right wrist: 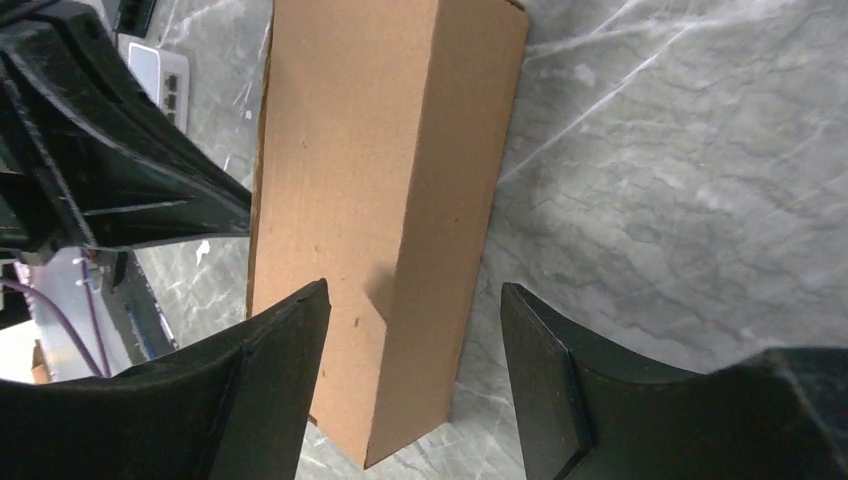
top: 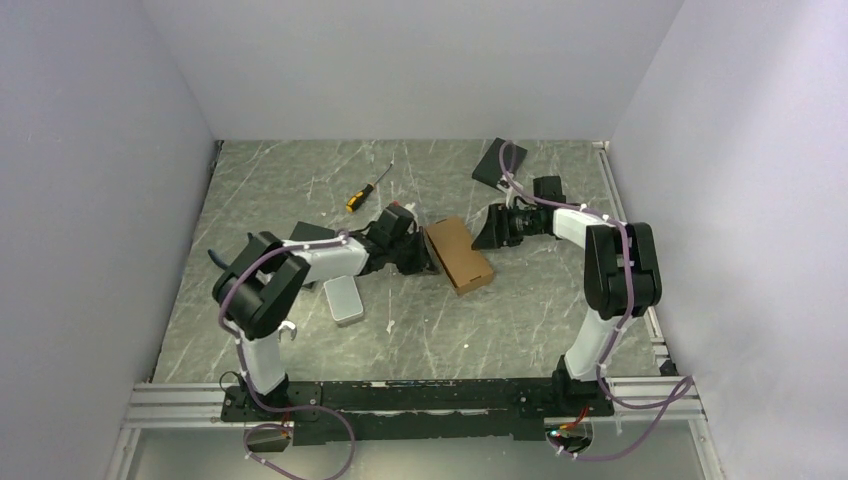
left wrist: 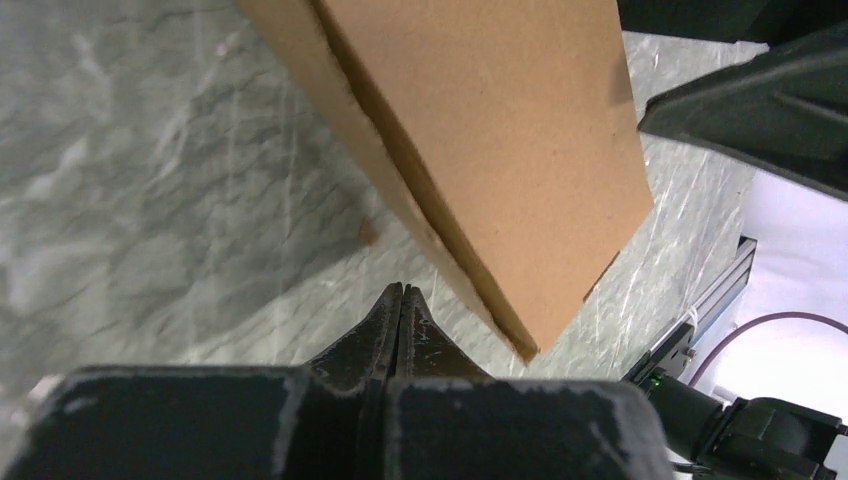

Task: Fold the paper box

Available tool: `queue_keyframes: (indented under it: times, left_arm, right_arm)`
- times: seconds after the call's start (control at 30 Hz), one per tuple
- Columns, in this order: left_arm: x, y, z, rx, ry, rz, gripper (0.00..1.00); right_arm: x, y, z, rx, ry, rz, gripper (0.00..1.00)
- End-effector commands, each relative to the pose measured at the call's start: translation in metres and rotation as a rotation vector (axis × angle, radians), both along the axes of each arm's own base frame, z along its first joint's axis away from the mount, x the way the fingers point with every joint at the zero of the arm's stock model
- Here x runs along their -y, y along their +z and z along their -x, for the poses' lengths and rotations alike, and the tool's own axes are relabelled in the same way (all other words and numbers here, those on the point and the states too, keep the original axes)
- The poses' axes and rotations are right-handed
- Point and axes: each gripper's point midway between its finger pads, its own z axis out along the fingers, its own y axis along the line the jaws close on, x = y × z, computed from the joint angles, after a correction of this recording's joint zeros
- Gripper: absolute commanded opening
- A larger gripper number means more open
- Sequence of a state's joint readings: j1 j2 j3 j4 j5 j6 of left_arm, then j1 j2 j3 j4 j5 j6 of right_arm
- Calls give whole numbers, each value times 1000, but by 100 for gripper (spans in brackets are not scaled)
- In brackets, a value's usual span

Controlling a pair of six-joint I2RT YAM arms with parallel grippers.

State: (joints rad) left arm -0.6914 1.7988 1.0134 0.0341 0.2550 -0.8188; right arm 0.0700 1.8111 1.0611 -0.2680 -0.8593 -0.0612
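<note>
Paper box [top: 459, 254] flanked: left pincer [left wrist: 401, 292] pressed together, right pincer [right wrist: 415, 292] spread; screwdriver [top: 367, 188], grey tin [top: 345, 299] nearby.

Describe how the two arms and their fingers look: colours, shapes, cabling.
The left arm and right arm mix white links with bulky black joint housings, on black bases. Pale purple cables run along each, held by white ties. The left fingers are matte black, scuffed and taper to thin tips. The right fingers are black, broad and wedge-shaped.
</note>
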Motion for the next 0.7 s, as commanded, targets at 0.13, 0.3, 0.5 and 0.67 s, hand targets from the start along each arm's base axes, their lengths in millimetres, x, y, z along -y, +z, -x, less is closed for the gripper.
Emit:
queue_keyframes:
  times: [0.13,0.3,0.5,0.67]
  left_arm:
    - [53,16,-22,15,-77,95,0]
    - [65,22,-24,29,-93,82,0]
    - [43,34,-18,91,-53,61,0]
    - [8,61,-6,197,12,39,15]
  right_arm:
    - [-28,-7,14,-35,105,-52,51]
    - [-35,-14,18,-32,136,-6,44]
    - [-15,13,1,87,115,57,65]
    - [7,58,-3,279,116,101,86]
